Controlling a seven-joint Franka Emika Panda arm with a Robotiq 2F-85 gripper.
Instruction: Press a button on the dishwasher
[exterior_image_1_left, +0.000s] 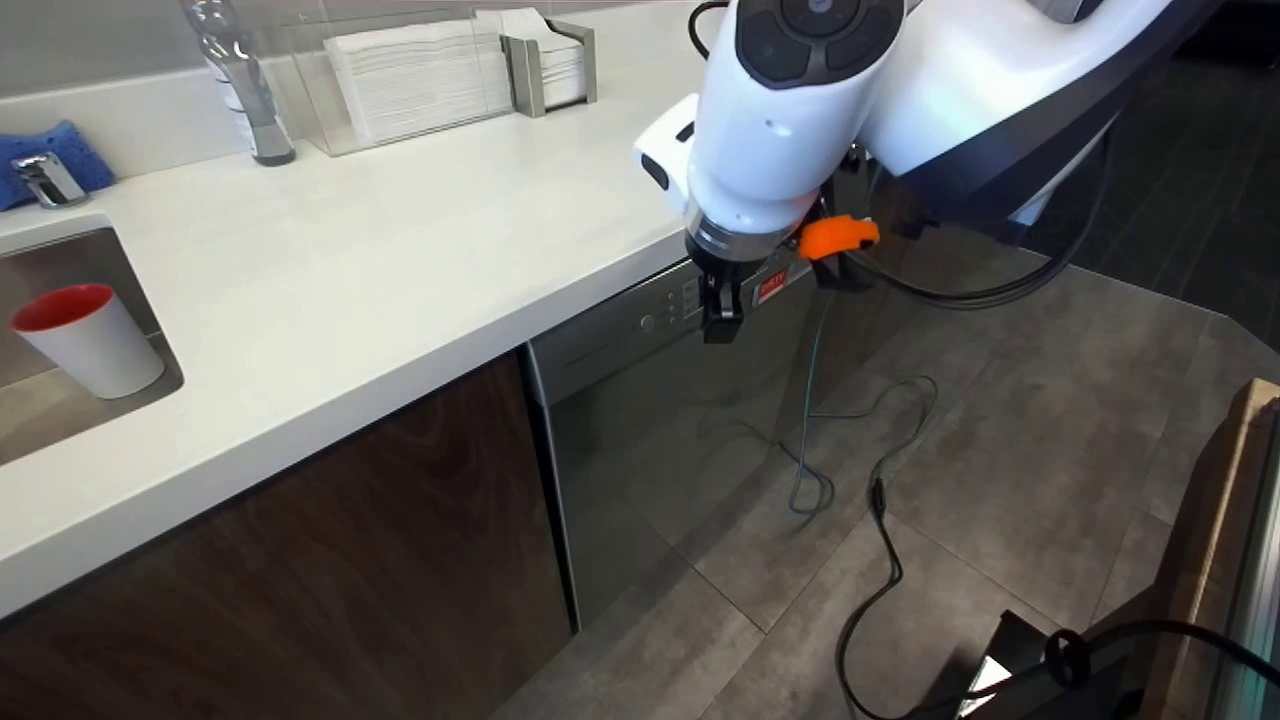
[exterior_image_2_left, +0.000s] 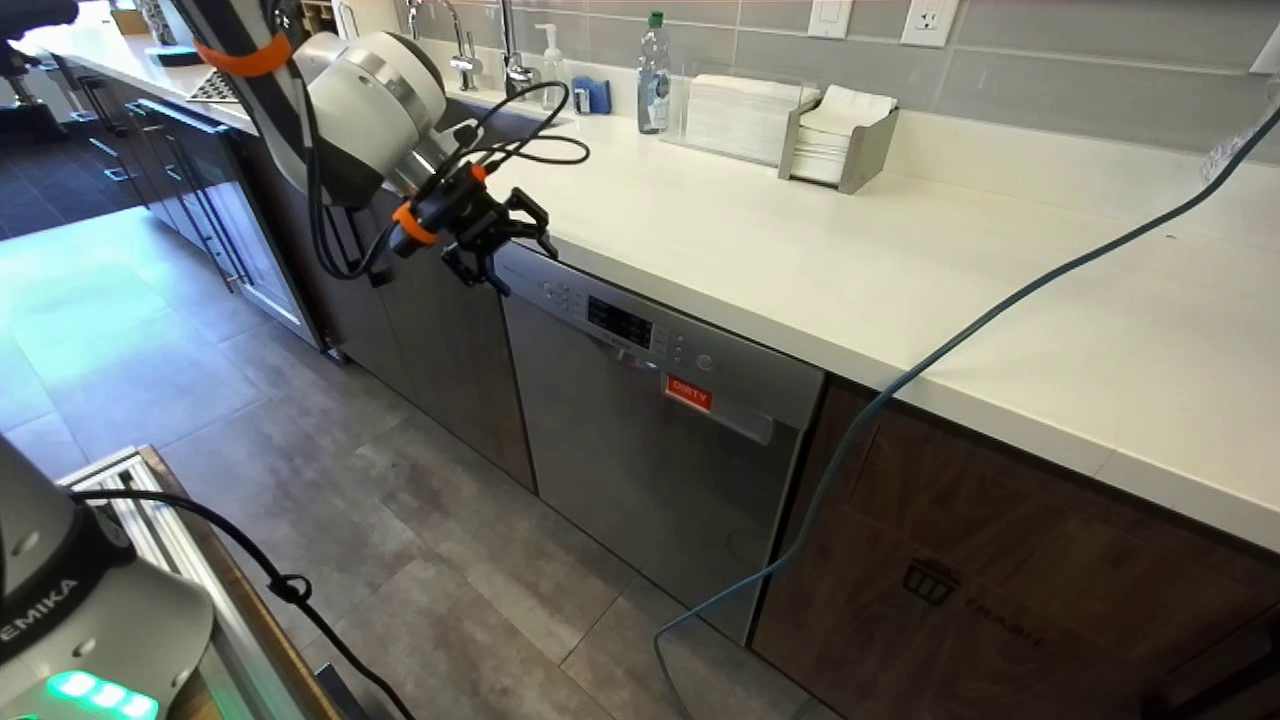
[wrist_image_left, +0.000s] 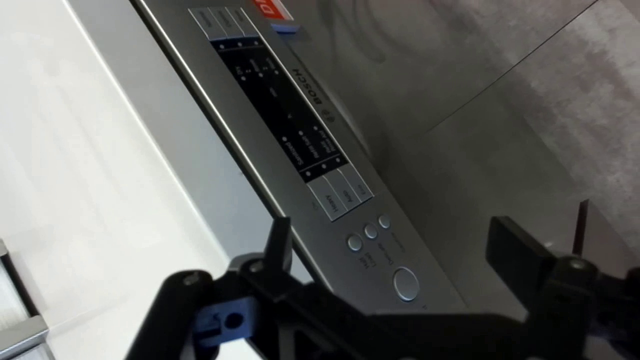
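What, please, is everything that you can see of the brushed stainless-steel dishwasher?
The dishwasher looks like brushed steel, standing closed and upright under the white countertop, between dark brown wooden cabinet doors. Its grey control strip bears a rectangular black display flanked by silver fields, some marked Heavy, Auto and Eco; round silver buttons lie beyond both ends. BOSCH lettering runs below the display; a red DIRTY label sits on the front. No contact with the open black gripper shows.
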